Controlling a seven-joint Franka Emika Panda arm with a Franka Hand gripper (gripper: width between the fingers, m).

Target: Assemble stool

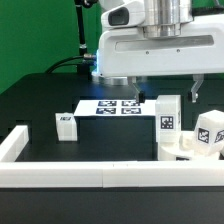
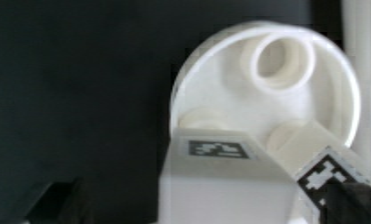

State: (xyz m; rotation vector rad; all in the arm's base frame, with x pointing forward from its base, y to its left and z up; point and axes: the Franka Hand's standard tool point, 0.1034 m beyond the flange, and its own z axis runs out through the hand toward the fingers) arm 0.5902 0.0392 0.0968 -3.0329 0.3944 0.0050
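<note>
The round white seat (image 1: pixel 180 153) lies at the exterior view's right, and its oval hole and rim (image 2: pixel 280 60) show in the wrist view. One white tagged leg (image 1: pixel 168 120) stands upright on it; in the wrist view this leg (image 2: pixel 235 160) sits between my fingers. My gripper (image 1: pixel 165 92) hangs just above that leg, jaws open and straddling it (image 2: pixel 203 205), with a gap at one dark finger (image 2: pixel 57 200). A second leg (image 1: pixel 210 132) rests on the seat at the far right. A third leg (image 1: pixel 67 124) lies alone at the left.
The marker board (image 1: pixel 110 105) lies flat behind the legs. A long white rail (image 1: pixel 70 176) runs along the front, and another (image 1: pixel 14 146) runs along the left side. The table is black with a green backdrop behind.
</note>
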